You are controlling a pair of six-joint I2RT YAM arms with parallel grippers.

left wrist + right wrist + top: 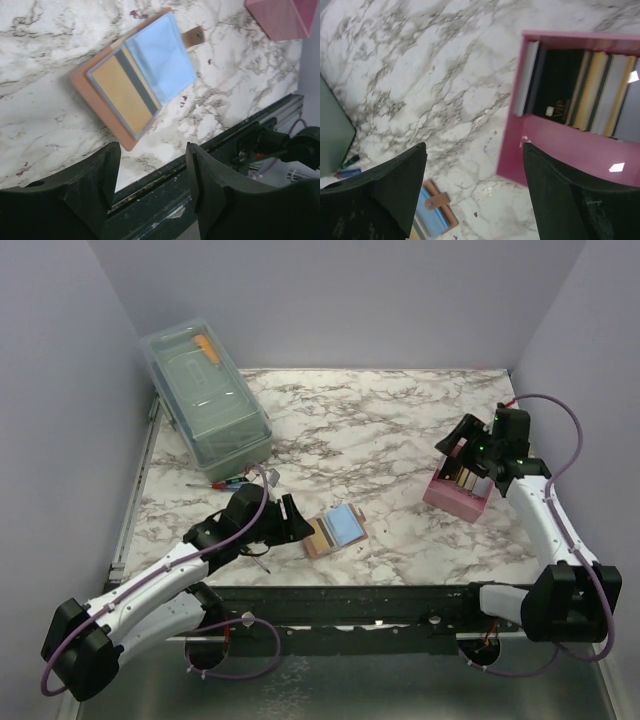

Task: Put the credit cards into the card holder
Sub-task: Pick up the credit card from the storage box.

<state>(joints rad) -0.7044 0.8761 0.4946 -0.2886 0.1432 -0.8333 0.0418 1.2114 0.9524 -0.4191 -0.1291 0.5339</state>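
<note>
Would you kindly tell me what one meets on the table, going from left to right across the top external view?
Lidded clear plastic box → left gripper → card holder, lying open → pink tray.

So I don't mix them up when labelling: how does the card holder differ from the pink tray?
The card holder is tan-brown with pale blue sleeves; the pink tray is plain pink. The card holder lies open and flat on the table; the pink tray is an upright open-topped box. The card holder's orange-tan card lies flat; the pink tray's cards stand on edge. Both hold cards.
</note>
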